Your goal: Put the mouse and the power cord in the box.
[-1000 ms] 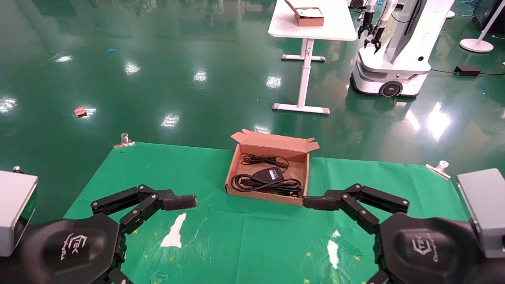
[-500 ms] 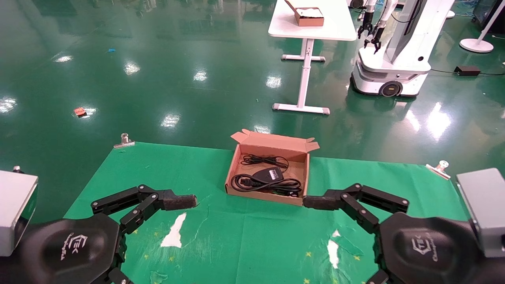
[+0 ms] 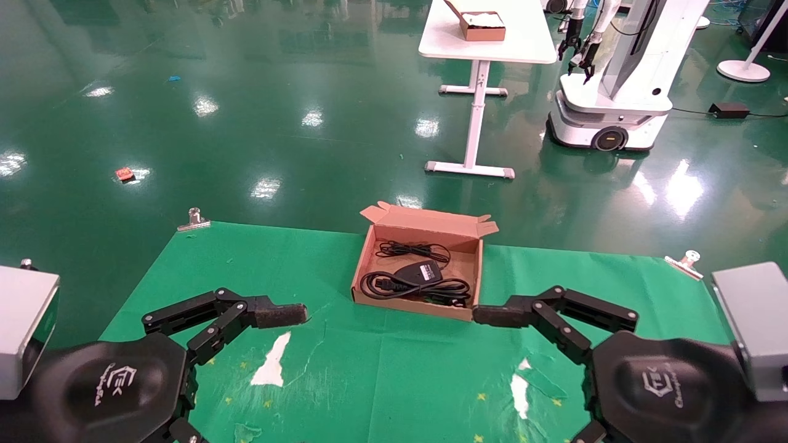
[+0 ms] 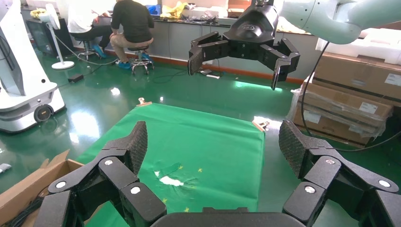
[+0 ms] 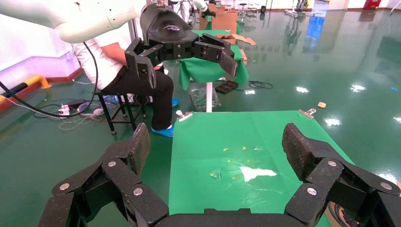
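The box [image 3: 406, 306] stands open in the middle of the green cloth, its flapped lid folded back on the far side. Inside lies the mouse [image 3: 420, 271], with its thin cable [image 3: 412, 249] bundled behind it. The power cord [image 3: 394, 286] is coiled in the box in front of the mouse. My left gripper [image 4: 213, 146] hovers open and empty left of the box, one finger [image 3: 280, 315] pointing toward it. On the box's right, my right gripper [image 5: 217, 144] is open and empty, its finger [image 3: 495, 315] close to the front right corner. A corner of the box [image 4: 28, 182] shows in the left wrist view.
The green cloth [image 3: 381, 369] has white torn patches [image 3: 271, 366] and is held by clips [image 3: 194, 219] at its far corners. Beyond the table are a shiny green floor, a white table with a smaller brown box [image 3: 483, 26] and another robot [image 3: 615, 92].
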Motion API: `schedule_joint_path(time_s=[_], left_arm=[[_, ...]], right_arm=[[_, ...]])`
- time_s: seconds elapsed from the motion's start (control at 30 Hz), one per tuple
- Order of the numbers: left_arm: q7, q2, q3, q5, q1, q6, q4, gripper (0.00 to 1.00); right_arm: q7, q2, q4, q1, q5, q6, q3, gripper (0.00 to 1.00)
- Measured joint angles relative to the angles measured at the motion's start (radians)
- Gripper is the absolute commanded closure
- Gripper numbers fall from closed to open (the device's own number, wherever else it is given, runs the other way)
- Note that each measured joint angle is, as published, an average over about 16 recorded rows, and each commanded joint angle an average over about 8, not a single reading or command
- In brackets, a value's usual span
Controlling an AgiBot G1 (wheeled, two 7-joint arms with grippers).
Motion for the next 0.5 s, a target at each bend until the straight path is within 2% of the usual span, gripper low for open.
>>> schedule_joint_path(time_s=[0.5], left_arm=[[0.0, 0.0, 0.0, 0.0, 0.0, 0.0, 0.0, 0.0]], right_arm=[[0.0, 0.0, 0.0, 0.0, 0.0, 0.0, 0.0, 0.0]])
